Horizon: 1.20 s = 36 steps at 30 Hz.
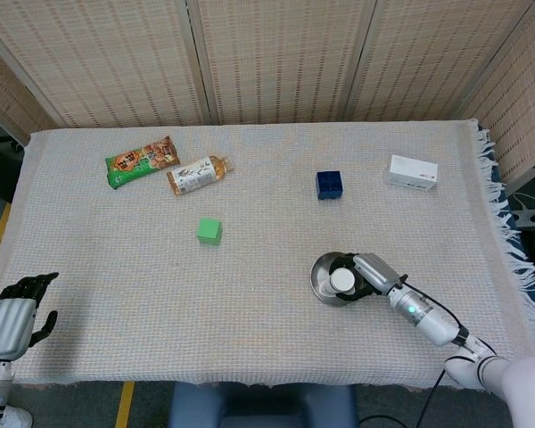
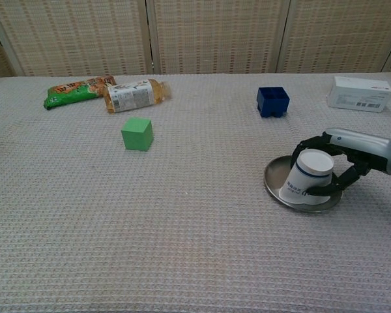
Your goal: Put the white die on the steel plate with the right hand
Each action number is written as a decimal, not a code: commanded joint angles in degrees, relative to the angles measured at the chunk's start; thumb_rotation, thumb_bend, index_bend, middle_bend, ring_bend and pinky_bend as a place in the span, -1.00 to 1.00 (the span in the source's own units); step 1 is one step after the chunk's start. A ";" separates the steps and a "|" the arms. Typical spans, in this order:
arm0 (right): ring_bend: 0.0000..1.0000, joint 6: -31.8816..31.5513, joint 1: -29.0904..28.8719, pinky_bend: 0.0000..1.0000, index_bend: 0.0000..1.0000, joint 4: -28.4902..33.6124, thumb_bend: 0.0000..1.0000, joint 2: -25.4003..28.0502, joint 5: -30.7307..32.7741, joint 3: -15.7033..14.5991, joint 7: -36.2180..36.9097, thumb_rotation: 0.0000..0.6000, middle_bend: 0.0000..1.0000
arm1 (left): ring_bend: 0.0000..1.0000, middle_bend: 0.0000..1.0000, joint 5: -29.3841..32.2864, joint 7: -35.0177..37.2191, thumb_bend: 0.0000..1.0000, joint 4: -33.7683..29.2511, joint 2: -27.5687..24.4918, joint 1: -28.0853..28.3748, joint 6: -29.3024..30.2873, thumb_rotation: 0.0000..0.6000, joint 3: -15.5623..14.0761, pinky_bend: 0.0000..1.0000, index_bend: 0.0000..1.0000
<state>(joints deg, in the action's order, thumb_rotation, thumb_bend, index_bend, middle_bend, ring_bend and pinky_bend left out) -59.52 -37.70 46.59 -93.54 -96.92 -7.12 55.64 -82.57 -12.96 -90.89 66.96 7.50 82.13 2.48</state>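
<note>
The white die [image 1: 342, 280] [image 2: 307, 175] looks like a small white cup with a blue band and blue print. It stands on the round steel plate [image 1: 321, 271] [image 2: 273, 178], right of the table's middle and toward the front. My right hand [image 1: 368, 272] [image 2: 344, 158] reaches in from the right and holds it, dark fingers [image 2: 311, 141] wrapped round its sides. My left hand [image 1: 14, 312] hangs off the table's front left corner, holding nothing, fingers loosely apart; it does not show in the chest view.
A green cube [image 1: 209, 231] [image 2: 137, 133] sits left of centre. At the back lie a blue box [image 1: 329, 185] [image 2: 272, 101], a white carton [image 1: 414, 172] [image 2: 360, 94], a small bottle [image 1: 198, 174] [image 2: 132, 95] and a green snack packet [image 1: 141, 160] [image 2: 77, 90].
</note>
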 commanded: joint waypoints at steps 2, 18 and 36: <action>-0.36 -1.78 1.07 -0.29 0.04 -2.95 -0.73 -2.17 1.93 2.30 -8.62 1.00 -0.04 | -0.60 -0.56 -0.04 0.01 -0.20 -0.03 -0.05 0.00 -0.02 1.00 -0.04 -0.38 -0.64; -0.36 -1.07 1.10 -0.29 0.04 -2.68 -0.73 -2.70 2.07 1.88 -6.70 1.00 -0.04 | -0.60 -0.56 -0.09 -0.10 -0.21 -0.07 -0.03 0.01 -0.03 1.00 -0.06 -0.38 -0.64; -0.36 -2.68 2.22 -0.29 0.04 -6.39 -0.73 -5.77 4.33 4.44 -13.97 1.00 -0.04 | -0.60 -0.56 -0.07 0.01 -0.21 -0.15 -0.09 -0.06 0.10 1.00 -0.01 -0.38 -0.64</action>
<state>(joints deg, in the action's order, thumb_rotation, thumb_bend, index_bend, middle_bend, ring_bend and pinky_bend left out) -64.32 -35.06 37.55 -100.80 -92.14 -1.61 36.15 -82.64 -12.95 -91.04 66.87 7.44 82.22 2.46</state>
